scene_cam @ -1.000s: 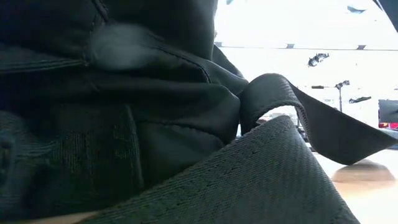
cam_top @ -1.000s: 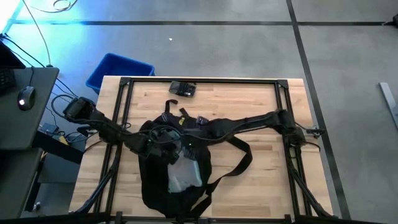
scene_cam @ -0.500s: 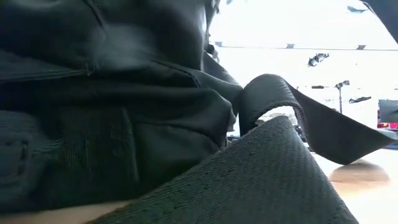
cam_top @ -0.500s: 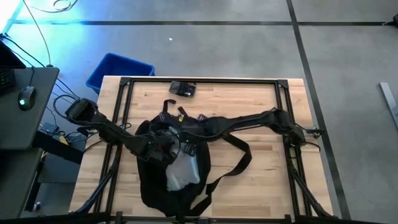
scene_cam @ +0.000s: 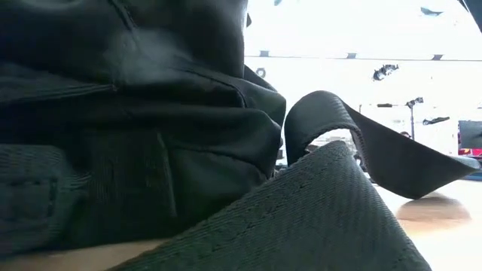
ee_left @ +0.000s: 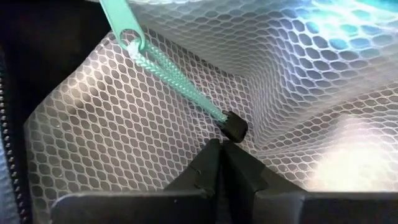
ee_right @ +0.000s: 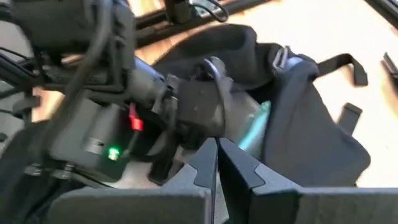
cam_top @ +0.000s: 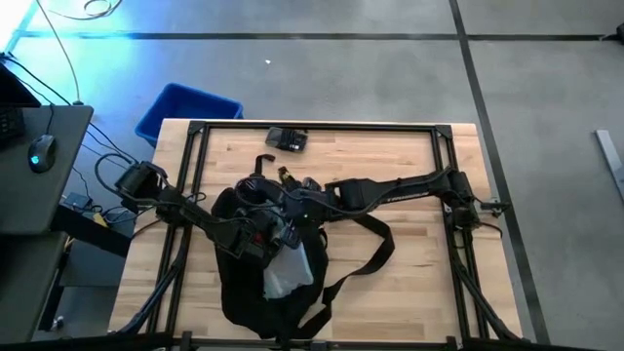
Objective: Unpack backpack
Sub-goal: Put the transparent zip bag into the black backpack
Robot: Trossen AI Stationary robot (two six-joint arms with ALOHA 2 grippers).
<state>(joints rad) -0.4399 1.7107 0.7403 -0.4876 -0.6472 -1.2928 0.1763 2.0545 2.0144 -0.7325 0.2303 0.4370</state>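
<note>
Overhead and low views share the backpack [cam_top: 268, 268], seemingly.

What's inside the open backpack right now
A pale mesh pouch with a mint-green zipper pull shows in the backpack opening, the shut left gripper pressed against it. Anything under the pouch or deeper is covered.

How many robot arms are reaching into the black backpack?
2. The left gripper is inside the backpack, shut against a clear mesh pouch. The right gripper is shut just over the bag's top opening.
</note>
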